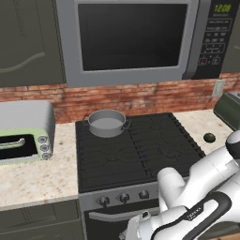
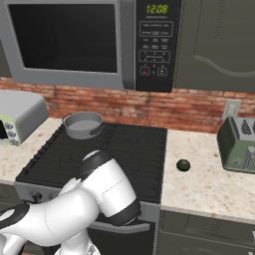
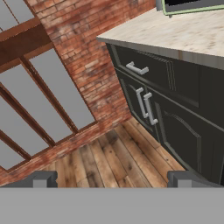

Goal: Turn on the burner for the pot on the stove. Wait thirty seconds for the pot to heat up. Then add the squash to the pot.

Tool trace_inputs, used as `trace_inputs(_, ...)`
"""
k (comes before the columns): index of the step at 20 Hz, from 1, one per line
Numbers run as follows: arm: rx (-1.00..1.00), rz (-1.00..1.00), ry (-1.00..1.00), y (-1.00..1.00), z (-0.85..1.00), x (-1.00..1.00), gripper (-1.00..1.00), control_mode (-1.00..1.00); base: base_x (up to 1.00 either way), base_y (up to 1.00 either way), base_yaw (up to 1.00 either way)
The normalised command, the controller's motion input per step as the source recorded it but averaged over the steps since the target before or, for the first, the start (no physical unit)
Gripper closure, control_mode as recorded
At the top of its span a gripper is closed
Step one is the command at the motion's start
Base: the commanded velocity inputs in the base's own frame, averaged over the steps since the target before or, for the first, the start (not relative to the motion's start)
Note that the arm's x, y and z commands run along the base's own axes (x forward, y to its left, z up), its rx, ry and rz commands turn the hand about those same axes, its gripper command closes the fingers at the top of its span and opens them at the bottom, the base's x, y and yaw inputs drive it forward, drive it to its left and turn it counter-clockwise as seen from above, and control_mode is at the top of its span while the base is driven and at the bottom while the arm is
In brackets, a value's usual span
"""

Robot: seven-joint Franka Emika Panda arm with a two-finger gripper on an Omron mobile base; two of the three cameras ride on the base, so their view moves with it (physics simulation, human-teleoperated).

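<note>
Left base view is showing the pot [image 1: 106,123] sitting at the upper left of the stove [image 1: 140,150], no flame appearing under it, so the burner is judged unlit. The squash [image 1: 209,137] is lying at right of frame on the counter [image 1: 197,122], well apart from the pot. Hand view is showing the gripper [image 3: 112,179] pointing at floor and cabinets [image 3: 175,109], fingertips standing wide apart, holding nothing. All three steps are remaining
</note>
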Motion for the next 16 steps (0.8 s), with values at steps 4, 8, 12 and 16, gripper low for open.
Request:
trace_inputs(4,0.0,0.0,0.0,0.0,0.0,0.0,-1.0,-1.0,0.0,0.0,0.0)
trace_inputs(8,0.0,0.0,0.0,0.0,0.0,0.0,-1.0,-1.0,0.0,0.0,0.0)
trace_inputs(12,0.0,0.0,0.0,0.0,0.0,0.0,-1.0,-1.0,0.0,0.0,0.0)
trace_inputs(16,0.0,0.0,0.0,0.0,0.0,0.0,-1.0,-1.0,0.0,0.0,0.0)
